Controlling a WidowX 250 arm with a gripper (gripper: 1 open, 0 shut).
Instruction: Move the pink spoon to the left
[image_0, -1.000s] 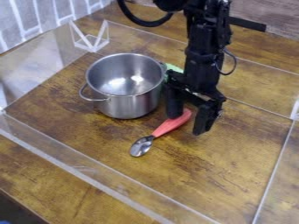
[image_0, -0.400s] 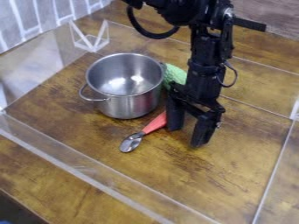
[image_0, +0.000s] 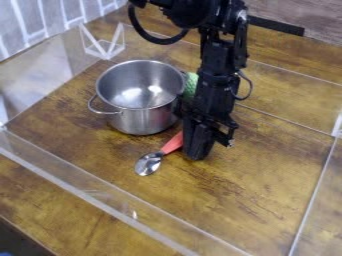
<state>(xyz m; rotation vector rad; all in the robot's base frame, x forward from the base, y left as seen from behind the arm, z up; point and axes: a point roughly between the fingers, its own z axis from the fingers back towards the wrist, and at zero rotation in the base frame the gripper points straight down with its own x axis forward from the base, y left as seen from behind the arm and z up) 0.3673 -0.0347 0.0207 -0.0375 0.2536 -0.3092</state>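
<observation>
The pink spoon (image_0: 163, 152) lies on the wooden table just in front of the pot's right side. Its silver bowl (image_0: 147, 166) points toward the near left. Its pinkish-red handle runs up to the right and ends behind the fingers. The black gripper (image_0: 197, 148) comes straight down from above with its jaws drawn together beside the handle's upper end, its tips at the table surface. The far tip of the handle is hidden behind the fingers.
A steel pot (image_0: 139, 95) with side handles stands directly left of the gripper. A green vegetable (image_0: 191, 83) peeks out between pot and arm. Clear plastic walls (image_0: 80, 185) fence the table, and a clear stand (image_0: 100, 42) sits at the back left.
The jaws were open beside the handle and have now come together next to it. The arm and the spoon have shifted a little to the left.
</observation>
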